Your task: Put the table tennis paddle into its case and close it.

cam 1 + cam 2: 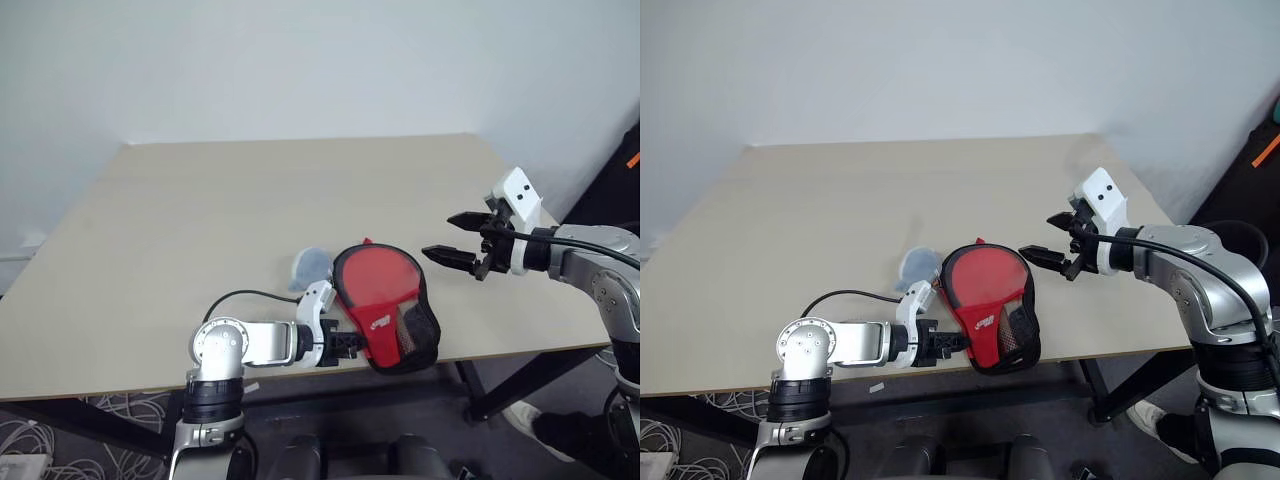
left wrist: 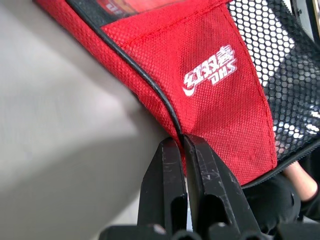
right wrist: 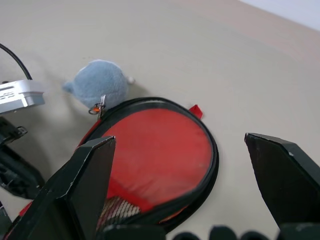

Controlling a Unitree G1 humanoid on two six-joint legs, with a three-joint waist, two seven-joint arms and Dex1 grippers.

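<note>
One case (image 1: 385, 320), one paddle (image 3: 160, 150), one plush (image 3: 97, 85).

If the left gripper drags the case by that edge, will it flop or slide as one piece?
The case is soft fabric and mesh, so its pinched edge probably bends. The red face showing through its window suggests it slides whole.

White lettering reading "DHS", with a swoosh and stylised Chinese characters too ornate to read above it, sits printed on the red fabric panel of the case (image 2: 210, 70).
</note>
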